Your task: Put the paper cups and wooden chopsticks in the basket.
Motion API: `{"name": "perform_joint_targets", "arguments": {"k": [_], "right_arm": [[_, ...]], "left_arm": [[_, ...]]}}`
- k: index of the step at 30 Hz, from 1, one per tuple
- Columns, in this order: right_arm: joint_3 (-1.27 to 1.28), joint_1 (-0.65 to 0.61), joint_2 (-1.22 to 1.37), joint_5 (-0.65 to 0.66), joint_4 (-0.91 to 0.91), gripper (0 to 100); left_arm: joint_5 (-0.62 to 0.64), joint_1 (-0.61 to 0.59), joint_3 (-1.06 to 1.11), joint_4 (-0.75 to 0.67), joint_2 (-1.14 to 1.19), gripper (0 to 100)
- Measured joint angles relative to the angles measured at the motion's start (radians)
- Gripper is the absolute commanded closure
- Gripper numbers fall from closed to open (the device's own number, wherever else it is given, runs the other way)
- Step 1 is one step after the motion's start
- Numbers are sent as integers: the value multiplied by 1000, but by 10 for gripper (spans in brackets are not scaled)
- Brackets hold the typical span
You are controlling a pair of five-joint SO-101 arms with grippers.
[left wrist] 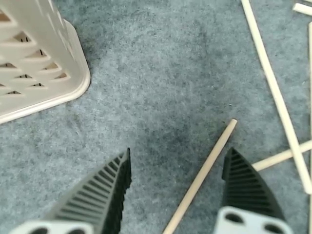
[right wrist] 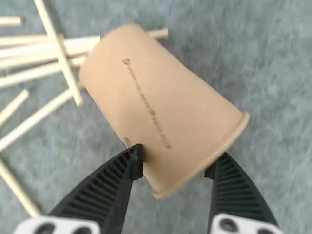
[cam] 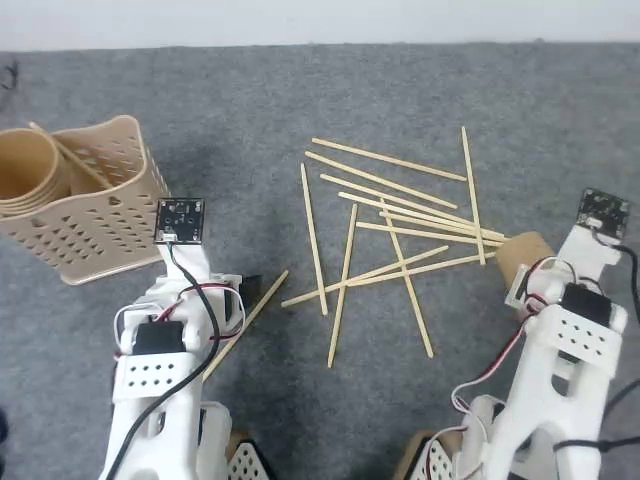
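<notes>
High view first: the basket (cam: 95,225) is seen at the left of the grey tabletop (cam: 230,100). A cup stack (cam: 28,170) is nested inside it, and a slanted chopstick (cam: 75,158) is propped across the opening beside the stack. At mid-tabletop the chopsticks (cam: 400,215) are scattered in a loose, crossing heap, well apart from the basket. A lone chopstick (cam: 250,318) is laid diagonally just beside the left arm (cam: 160,370), whose wrist is held low just beside the basket's near side. Over on the other side, the right arm (cam: 570,340) is stretched forward, and a cup (cam: 525,255) is found on its side at that arm's tip, touching the ends of the heap.

Left wrist view now: a corner of the basket (left wrist: 39,63) is caught nearby. The left tool (left wrist: 179,161) is held wide open just above the tabletop. The lone chopstick (left wrist: 204,175) is framed between the fingers, closer to one of them, and is gripped by neither.

Right wrist view: the cup (right wrist: 161,97) is shown lying on the tabletop, base pointed away, rim turned toward the camera. The right tool (right wrist: 176,161) is held part open around its rim end, one finger by the wall and the other by the rim. Several chopsticks (right wrist: 34,53) are fanned out beyond the base.
</notes>
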Motion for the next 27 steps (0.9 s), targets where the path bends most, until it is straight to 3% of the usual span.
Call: {"name": "perform_joint_targets", "arguments": {"k": [5,11,20,27], "right_arm": [[6,-37,2,0,-81,797],[6,-115,2,-3,-166,998],[17,-121,2,0,-304,991],[-51,-121,2,114,-213,991]], "left_arm": [[0,52,29,-23,0,710],[0,57,38,-41,0,710],[0,57,38,-41,0,710],[0,57,38,-41,0,710]]}}
